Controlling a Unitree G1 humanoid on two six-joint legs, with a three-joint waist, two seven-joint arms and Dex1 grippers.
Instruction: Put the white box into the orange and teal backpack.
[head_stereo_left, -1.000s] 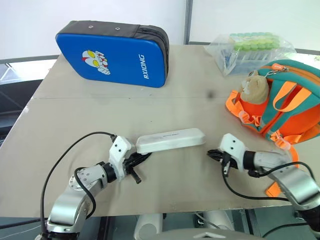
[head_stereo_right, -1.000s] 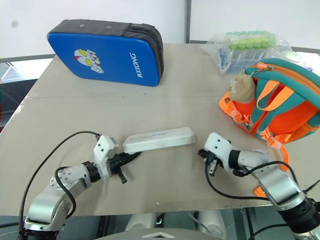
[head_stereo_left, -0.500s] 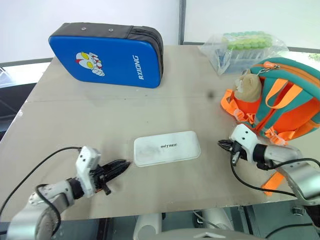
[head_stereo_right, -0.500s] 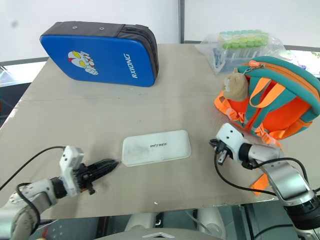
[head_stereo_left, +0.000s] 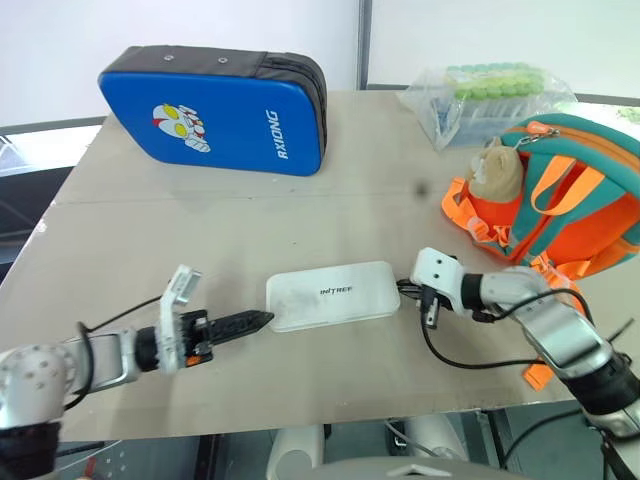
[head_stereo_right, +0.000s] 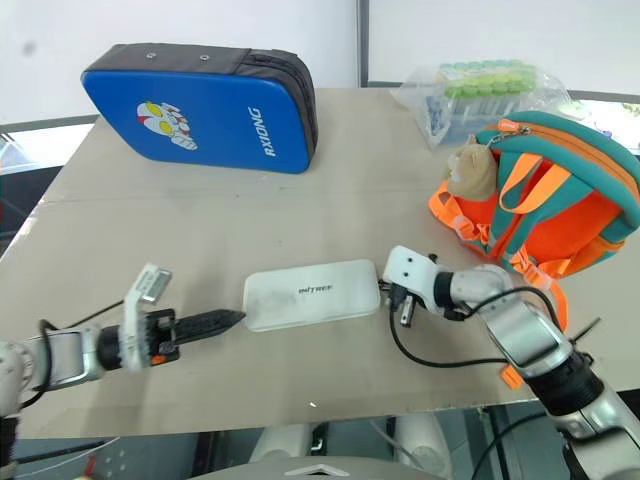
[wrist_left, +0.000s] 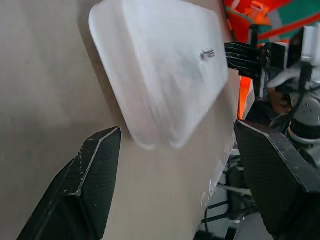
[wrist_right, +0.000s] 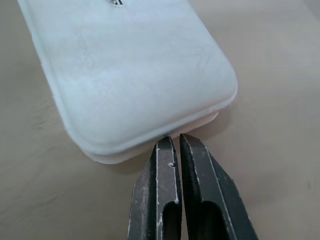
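The white box lies flat on the table near its front edge, lettering up. My left gripper points at the box's left end, just short of it. The left wrist view shows its fingers spread wide, with the box ahead of them and nothing held. My right gripper is shut, its tips right at the rim of the box's right end. The orange and teal backpack stands at the right, a tan plush toy hanging on its front.
A large blue padded case lies at the back left. A clear bag of green-capped tubes sits at the back right, behind the backpack. The table's front edge runs just below both arms.
The left gripper let go of the box's raised left end and opened; the box now lies flat. The right gripper, still shut, moved left up to the box's right end.
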